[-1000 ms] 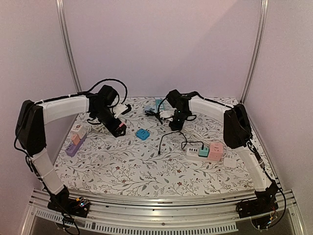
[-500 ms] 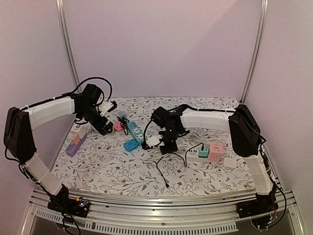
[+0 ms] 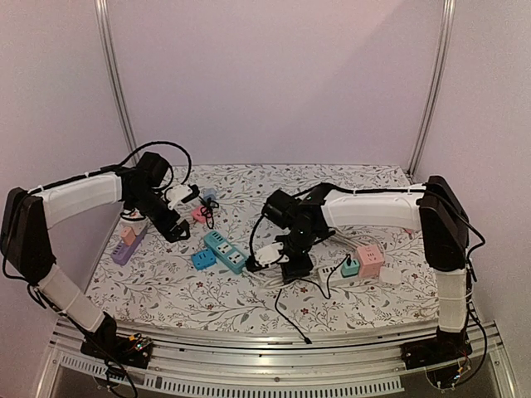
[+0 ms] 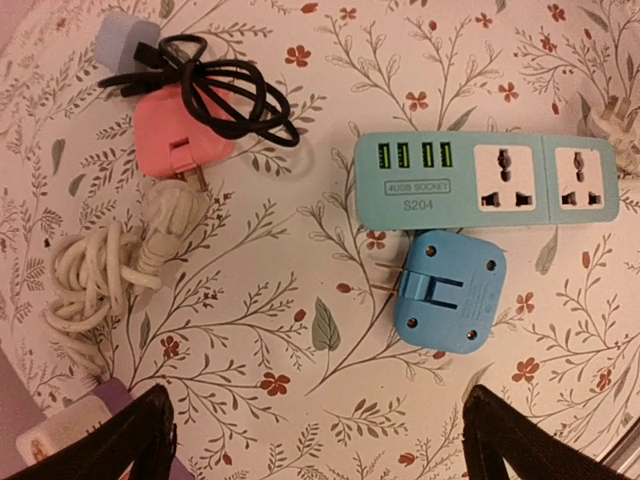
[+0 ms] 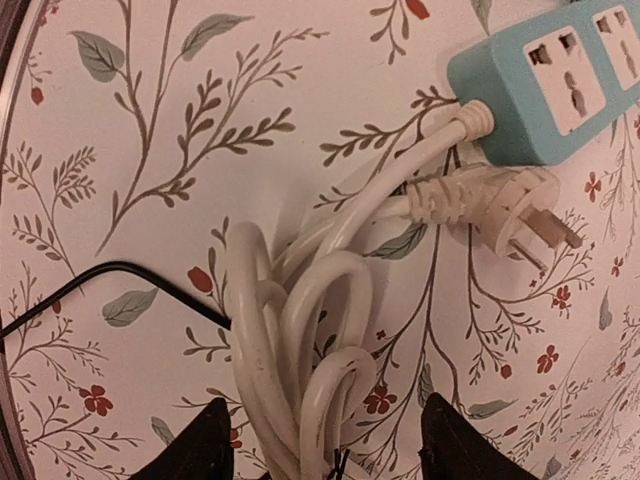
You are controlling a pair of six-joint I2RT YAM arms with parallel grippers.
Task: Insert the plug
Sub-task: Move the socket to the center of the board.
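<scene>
The white plug (image 5: pixel 500 207) lies flat on the floral table (image 5: pixel 160 110) at the end of a coiled white cord (image 5: pixel 300 340). That cord runs from the teal power strip (image 5: pixel 545 75) (image 4: pixel 485 186) (image 3: pixel 226 251). My right gripper (image 5: pixel 330 452) (image 3: pixel 290 265) hangs open over the coil, its fingers apart on either side of it. My left gripper (image 4: pixel 320 440) (image 3: pixel 172 228) is wide open above bare cloth, with nothing between its fingers. A blue adapter (image 4: pixel 445 290) lies just beyond them, beside the teal strip.
A pink adapter (image 4: pixel 180 135) under a black cable (image 4: pixel 225 85) and a white cord bundle (image 4: pixel 95 275) lie to the left. A white strip carrying pink and teal cubes (image 3: pixel 358 264) sits at right. A purple strip (image 3: pixel 124 245) lies at the left edge. A thin black cable (image 3: pixel 290 319) trails toward the front.
The right gripper came toward the near side, bringing the teal strip and its white cord, then opened and let go of the cord. The left arm shifted left and nearer.
</scene>
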